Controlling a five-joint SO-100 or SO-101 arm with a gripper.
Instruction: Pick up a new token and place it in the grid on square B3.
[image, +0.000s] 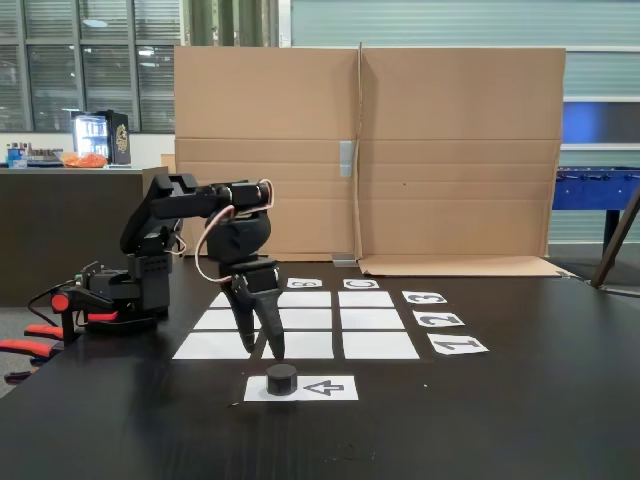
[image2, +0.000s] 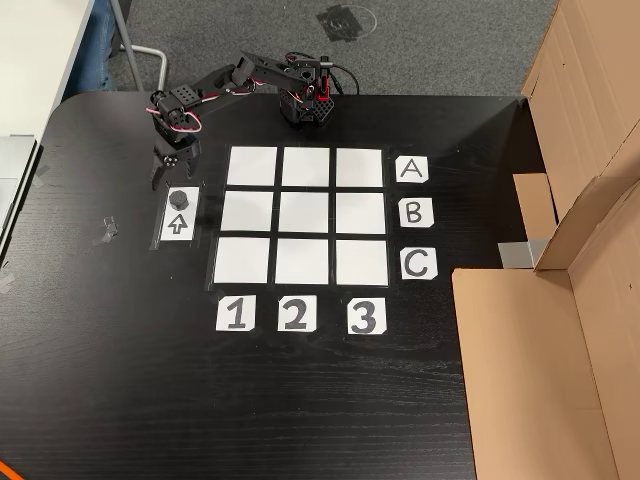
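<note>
Dark token (image: 281, 379) sits on the arrow sheet (image: 325, 388), and the bent arm's gripper (image: 262, 347) hangs above it, fingers apart, holding nothing.

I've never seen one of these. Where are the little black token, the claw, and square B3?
token (image2: 181, 197), fixed view from above, its top.
gripper (image2: 168, 170), same view, between fingertips.
square B3 (image2: 360, 213), same view, its middle.

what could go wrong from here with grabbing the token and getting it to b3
The gripper sits above the token, slightly off to one side, so a finger could clip it and knock it off the arrow sheet. Square B3 lies across the grid, among identical squares, so a misplacement seems possible.
</note>
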